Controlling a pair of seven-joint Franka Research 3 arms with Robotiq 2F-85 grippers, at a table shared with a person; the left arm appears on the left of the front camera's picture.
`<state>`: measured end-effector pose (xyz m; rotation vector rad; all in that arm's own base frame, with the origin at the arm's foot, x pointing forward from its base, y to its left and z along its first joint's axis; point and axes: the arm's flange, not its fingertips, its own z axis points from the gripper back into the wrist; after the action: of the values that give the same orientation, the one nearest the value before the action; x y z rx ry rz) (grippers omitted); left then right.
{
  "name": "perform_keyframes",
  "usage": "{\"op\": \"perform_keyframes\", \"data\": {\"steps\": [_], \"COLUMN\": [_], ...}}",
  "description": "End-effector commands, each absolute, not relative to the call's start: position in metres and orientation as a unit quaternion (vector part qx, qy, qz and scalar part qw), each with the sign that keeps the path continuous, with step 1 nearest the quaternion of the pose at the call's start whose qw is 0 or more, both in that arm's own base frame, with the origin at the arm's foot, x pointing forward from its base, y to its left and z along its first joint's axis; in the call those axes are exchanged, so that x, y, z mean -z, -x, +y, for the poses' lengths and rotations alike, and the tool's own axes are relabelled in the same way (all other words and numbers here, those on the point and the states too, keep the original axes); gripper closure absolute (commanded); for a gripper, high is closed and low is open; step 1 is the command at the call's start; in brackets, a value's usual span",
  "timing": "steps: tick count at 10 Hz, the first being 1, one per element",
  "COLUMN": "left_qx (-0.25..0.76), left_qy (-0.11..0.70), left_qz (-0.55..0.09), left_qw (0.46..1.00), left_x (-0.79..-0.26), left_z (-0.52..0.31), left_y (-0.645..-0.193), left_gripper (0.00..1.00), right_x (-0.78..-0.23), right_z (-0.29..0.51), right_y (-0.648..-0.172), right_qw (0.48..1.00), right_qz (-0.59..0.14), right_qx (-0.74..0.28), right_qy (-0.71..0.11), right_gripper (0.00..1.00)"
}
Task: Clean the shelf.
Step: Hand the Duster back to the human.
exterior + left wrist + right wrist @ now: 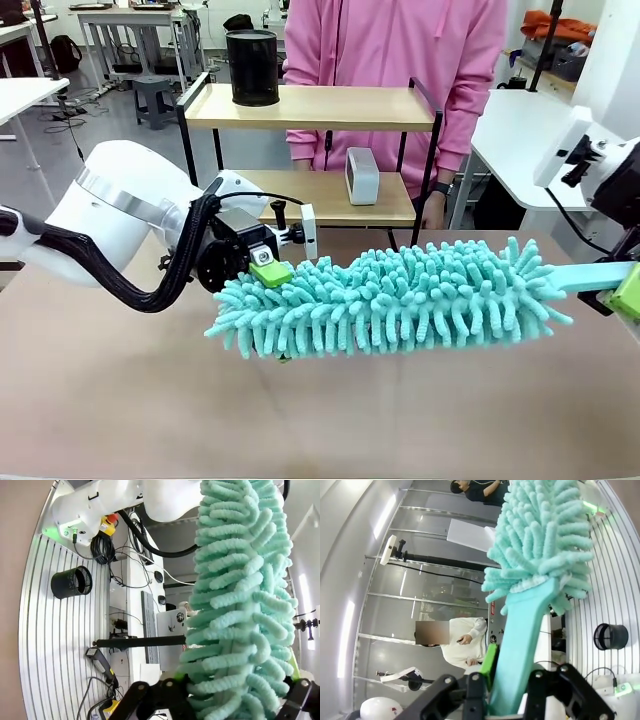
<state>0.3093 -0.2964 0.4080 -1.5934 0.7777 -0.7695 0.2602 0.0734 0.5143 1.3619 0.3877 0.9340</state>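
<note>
You have the duster (400, 300) lying left-right mid-frame, left fingers (272, 272) closing on its head, right fingers (492, 667) on its handle, the shelf (310, 105) behind, upper centre.

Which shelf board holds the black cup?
The top board of the shelf holds the black cup; the lower board carries a small white box.

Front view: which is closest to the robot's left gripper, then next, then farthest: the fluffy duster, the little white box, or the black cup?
From the left gripper:
1. Duster, between its closing fingers, over the table.
2. White box, on the shelf's lower board.
3. Black cup, on the top board.
</note>
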Motion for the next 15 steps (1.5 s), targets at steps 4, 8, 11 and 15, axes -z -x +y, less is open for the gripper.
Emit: {"op": "perform_keyframes", "data": {"steps": [4, 8, 11, 15], "left_qx": [0.346, 0.343, 0.340, 0.349], "left_qy": [0.678, 0.684, 0.688, 0.681], "left_qz": [0.315, 0.308, 0.306, 0.300], "left_qw": [0.567, 0.566, 0.564, 0.570], "left_x": [-0.4094, -0.4099, -0.4109, -0.4111], "left_z": [-0.2944, -0.2939, -0.2918, -0.2917], "left_y": [-0.3063, -0.3072, -0.3095, -0.3104], "left_gripper": [1.00, 1.00, 1.00, 1.00], "right_x": [-0.5189, -0.5175, -0.5159, -0.5158], "right_z": [0.0690, 0.0677, 0.0673, 0.0642], "right_y": [-0.2627, -0.2632, -0.2648, -0.2637], "right_qw": [0.644, 0.649, 0.653, 0.648], "right_qz": [0.172, 0.175, 0.176, 0.177], "right_qx": [-0.423, -0.419, -0.412, -0.413], "right_qy": [-0.614, -0.610, -0.610, -0.614], "right_gripper": [0.89, 0.89, 0.89, 0.00]}}
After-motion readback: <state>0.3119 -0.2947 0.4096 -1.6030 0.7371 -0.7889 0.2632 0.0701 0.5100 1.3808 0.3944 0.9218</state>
